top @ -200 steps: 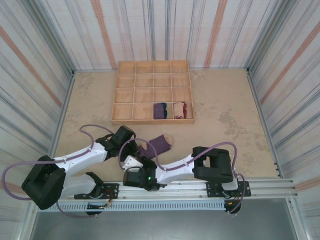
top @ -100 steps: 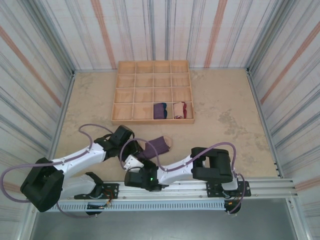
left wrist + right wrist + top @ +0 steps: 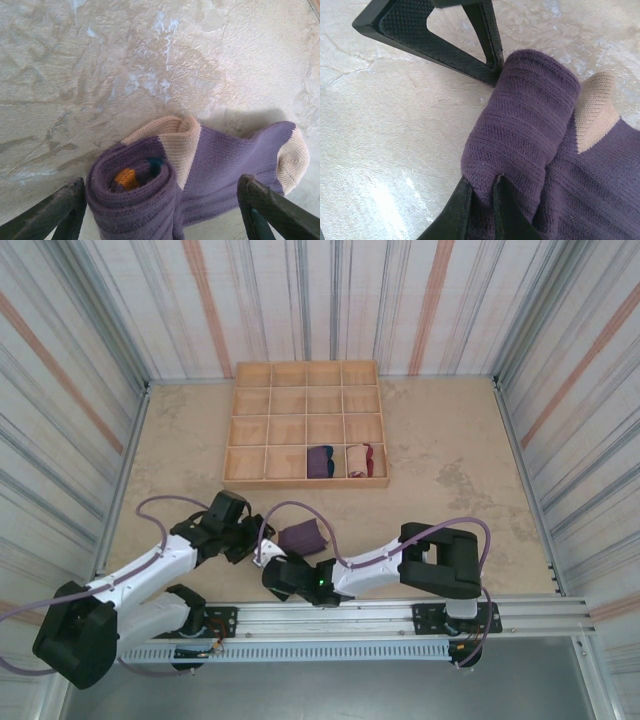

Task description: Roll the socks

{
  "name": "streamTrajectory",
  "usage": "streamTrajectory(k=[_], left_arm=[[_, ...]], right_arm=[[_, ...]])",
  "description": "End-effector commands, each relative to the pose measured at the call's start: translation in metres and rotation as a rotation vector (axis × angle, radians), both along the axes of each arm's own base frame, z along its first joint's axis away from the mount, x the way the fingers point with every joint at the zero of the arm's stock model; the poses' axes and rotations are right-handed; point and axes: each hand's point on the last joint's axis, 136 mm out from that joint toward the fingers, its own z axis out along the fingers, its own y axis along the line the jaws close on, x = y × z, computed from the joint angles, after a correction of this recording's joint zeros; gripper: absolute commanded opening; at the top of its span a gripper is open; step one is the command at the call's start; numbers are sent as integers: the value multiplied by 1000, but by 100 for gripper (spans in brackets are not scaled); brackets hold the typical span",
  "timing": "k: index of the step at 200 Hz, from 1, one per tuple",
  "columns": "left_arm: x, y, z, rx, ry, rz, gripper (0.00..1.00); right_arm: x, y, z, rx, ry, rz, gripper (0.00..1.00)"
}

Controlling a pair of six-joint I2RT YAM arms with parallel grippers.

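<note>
Socks and two robot arms on a mottled beige table (image 3: 450, 470), seen from above. A dark purple sock (image 3: 302, 537) with a tan heel and toe lies near the front of the table, between the two arms. It is partly rolled: one end is a tight roll and the toe end lies flat. In the left wrist view, orange and teal fabric shows in the core of the roll.

The left end effector (image 3: 160, 192) is spread wide and holds nothing. One black finger (image 3: 55, 214) sits just beside the roll, and the other is out past the flat part of the sock. The right end effector (image 3: 482, 197) is nearly closed, its two slim tips pinching a fold of the purple roll. In the right wrist view, a finger of the left end effector rests against the far side of the roll.

Farther back stands a wooden tray (image 3: 290, 375) with sixteen square compartments. In its nearest row, the third compartment from the left holds a rolled purple sock (image 3: 320, 462). The fourth holds a rolled cream and maroon sock (image 3: 360, 460).
</note>
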Motion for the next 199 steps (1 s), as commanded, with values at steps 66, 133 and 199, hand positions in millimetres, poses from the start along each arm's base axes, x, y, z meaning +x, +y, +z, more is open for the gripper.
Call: streamTrajectory(k=[66,133,199], left_arm=[[-31,8,-12,-18,91,-15,80],[-31,10,-13,-56,88,7,80],[-19,3,-4,-89,26,6,76]], right_arm=[[9,-76,-69,-64,360,-113,0],[15,-81,-76,31,536,-133,0],[29,-83,-72,412,969,-260,0]])
